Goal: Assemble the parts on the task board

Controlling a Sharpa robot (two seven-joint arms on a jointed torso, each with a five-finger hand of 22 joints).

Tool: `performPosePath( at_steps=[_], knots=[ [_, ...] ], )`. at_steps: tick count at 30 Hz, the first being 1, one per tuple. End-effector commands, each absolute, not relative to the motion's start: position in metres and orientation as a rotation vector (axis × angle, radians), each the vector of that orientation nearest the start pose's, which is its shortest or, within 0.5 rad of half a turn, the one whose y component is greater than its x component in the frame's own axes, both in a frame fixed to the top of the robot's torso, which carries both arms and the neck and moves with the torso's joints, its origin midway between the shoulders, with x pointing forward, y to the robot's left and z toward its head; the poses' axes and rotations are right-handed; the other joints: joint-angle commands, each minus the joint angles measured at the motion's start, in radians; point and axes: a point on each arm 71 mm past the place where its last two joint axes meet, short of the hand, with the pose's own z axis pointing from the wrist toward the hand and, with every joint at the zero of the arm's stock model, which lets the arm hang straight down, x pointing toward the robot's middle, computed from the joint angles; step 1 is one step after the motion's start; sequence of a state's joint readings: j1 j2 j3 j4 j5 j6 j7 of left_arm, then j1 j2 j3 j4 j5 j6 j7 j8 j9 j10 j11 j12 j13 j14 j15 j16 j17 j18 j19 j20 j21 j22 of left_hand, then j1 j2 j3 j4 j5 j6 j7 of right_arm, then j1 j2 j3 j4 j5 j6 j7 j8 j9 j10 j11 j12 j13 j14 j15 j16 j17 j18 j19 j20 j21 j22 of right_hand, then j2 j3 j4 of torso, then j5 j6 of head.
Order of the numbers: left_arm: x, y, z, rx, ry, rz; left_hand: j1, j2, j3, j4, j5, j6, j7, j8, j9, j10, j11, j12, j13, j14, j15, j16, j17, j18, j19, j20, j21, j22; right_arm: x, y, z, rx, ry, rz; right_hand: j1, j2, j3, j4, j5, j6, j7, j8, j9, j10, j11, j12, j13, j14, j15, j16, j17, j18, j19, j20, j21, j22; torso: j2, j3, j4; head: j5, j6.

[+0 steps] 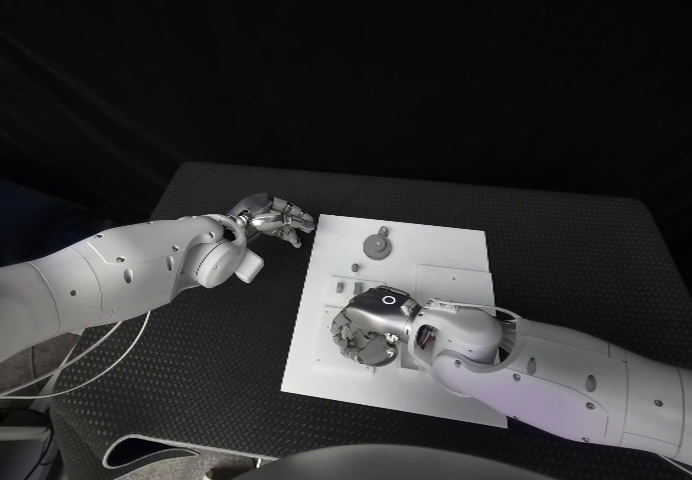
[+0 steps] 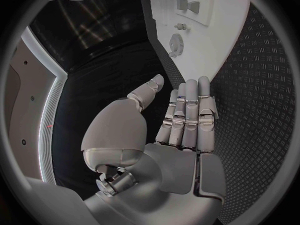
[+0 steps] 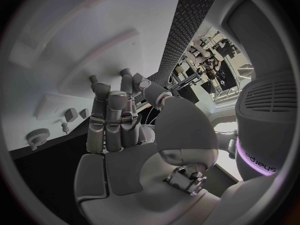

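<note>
In the head view, the task board (image 1: 433, 270) is being shown lying in the middle of the black table (image 1: 577, 260). A grey gear (image 1: 376, 244) is lying flat near the board's far edge, with small grey parts (image 1: 346, 276) standing just nearer. The right hand (image 1: 368, 330) is being held low over the board's near half; its fingers are curled downward, and whether anything is being gripped cannot be told. The left hand (image 1: 271, 219) is being kept off the board, just beside its far left corner, over bare table.

In the left wrist view, the left hand (image 2: 184, 120) is being shown with fingers extended, close together and holding nothing, so it is open. The gear (image 2: 176, 44) and a bow-shaped part (image 2: 187, 5) are lying ahead on the board.

In the right wrist view, the right hand (image 3: 119, 120) is being shown with fingers stretched toward the board, nothing visible between them. The gear (image 3: 37, 135) and small parts (image 3: 72, 114) are lying well aside.

A reach for a part is judged to be in hand; an opening of the right hand is being called for next. Open table is being left all around the board.
</note>
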State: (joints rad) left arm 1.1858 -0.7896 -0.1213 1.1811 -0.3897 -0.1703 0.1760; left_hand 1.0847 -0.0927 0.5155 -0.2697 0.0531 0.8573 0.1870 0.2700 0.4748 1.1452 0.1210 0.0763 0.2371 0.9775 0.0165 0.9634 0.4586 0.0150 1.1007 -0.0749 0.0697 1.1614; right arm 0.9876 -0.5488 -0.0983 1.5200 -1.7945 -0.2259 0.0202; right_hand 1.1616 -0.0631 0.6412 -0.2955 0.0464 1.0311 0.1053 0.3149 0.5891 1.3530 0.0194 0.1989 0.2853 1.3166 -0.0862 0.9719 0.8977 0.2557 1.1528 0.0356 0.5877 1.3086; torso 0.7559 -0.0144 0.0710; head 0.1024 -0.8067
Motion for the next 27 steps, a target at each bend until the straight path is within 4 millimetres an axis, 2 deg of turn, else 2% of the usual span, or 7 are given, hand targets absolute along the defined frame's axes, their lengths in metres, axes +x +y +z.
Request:
performPosePath(
  at_steps=[1, 12, 16, 19, 27],
  knots=[
    [0.5245, 0.2809, -0.2422, -0.869, 1.762, -1.093, -0.012, 0.002, -0.003, 0.002, 0.002, -0.008, 0.001, 0.006, -0.002, -0.002, 0.005, -0.003, 0.002, 0.000, 0.003, -0.007, 0.001, 0.012, -0.002, -0.004, -0.002, -0.001, 0.3878, -0.0489, -0.3014, -0.742, 1.807, 0.879, 0.001, 0.012, 0.002, 0.002, 0.002, 0.007, 0.002, 0.003, 0.022, 0.005, 0.001, -0.007, 0.001, -0.001, -0.004, 0.003, -0.002, 0.006, -0.005, -0.006, -0.002, 0.023, 0.000, -0.0002, 0.0006, -0.001, 0.000],
    [0.5242, 0.2816, -0.2423, -0.870, 1.764, -1.092, -0.012, 0.002, -0.003, 0.003, 0.002, -0.008, 0.001, 0.006, -0.002, -0.002, 0.005, -0.003, 0.002, 0.000, 0.003, -0.007, 0.002, 0.012, -0.002, -0.004, -0.002, -0.001, 0.3895, -0.0525, -0.3029, -0.748, 1.794, 0.851, -0.002, 0.006, -0.002, 0.002, 0.002, 0.004, 0.004, 0.001, 0.023, 0.001, 0.002, -0.010, 0.003, -0.003, -0.003, 0.006, -0.003, 0.006, -0.008, -0.005, 0.002, 0.024, 0.000, -0.0004, -0.0001, -0.001, -0.002],
    [0.5242, 0.2818, -0.2424, -0.870, 1.767, -1.092, -0.012, 0.001, -0.003, 0.003, 0.002, -0.008, 0.001, 0.006, -0.002, -0.002, 0.005, -0.003, 0.002, 0.000, 0.003, -0.007, 0.002, 0.012, -0.002, -0.004, -0.002, -0.001, 0.3896, -0.0527, -0.3027, -0.744, 1.790, 0.859, -0.010, -0.024, -0.012, 0.003, 0.002, -0.004, 0.005, -0.004, 0.023, -0.004, 0.004, -0.013, 0.006, -0.004, 0.000, 0.010, -0.003, 0.006, -0.010, -0.004, 0.007, 0.024, 0.000, -0.0003, 0.0010, -0.001, -0.004],
    [0.5242, 0.2819, -0.2424, -0.871, 1.766, -1.092, -0.014, 0.003, -0.003, 0.005, 0.002, -0.008, 0.001, 0.006, -0.002, -0.002, 0.005, -0.003, 0.002, 0.000, 0.003, -0.008, 0.002, 0.012, -0.002, -0.003, -0.002, -0.002, 0.3899, -0.0527, -0.3021, -0.732, 1.787, 0.864, -0.018, -0.051, -0.018, 0.006, 0.002, -0.053, 0.020, -0.034, 0.011, 0.010, 0.003, -0.005, 0.016, -0.003, -0.001, 0.014, -0.005, 0.006, -0.008, -0.003, 0.013, 0.022, 0.000, 0.0000, 0.0009, -0.001, -0.004],
    [0.5241, 0.2820, -0.2424, -0.871, 1.766, -1.091, -0.015, 0.003, -0.003, 0.006, 0.002, -0.009, 0.001, 0.006, -0.002, -0.003, 0.005, -0.004, 0.002, 0.000, 0.003, -0.008, 0.002, 0.012, -0.002, -0.003, -0.002, -0.002, 0.3907, -0.0536, -0.3014, -0.710, 1.782, 0.872, -0.039, -0.078, -0.017, 0.011, 0.002, -0.117, 0.037, -0.073, -0.006, 0.010, 0.012, -0.001, 0.037, -0.003, 0.006, 0.021, -0.011, 0.006, -0.004, -0.004, 0.019, 0.020, 0.000, 0.0002, 0.0000, -0.001, -0.003]
  ],
)
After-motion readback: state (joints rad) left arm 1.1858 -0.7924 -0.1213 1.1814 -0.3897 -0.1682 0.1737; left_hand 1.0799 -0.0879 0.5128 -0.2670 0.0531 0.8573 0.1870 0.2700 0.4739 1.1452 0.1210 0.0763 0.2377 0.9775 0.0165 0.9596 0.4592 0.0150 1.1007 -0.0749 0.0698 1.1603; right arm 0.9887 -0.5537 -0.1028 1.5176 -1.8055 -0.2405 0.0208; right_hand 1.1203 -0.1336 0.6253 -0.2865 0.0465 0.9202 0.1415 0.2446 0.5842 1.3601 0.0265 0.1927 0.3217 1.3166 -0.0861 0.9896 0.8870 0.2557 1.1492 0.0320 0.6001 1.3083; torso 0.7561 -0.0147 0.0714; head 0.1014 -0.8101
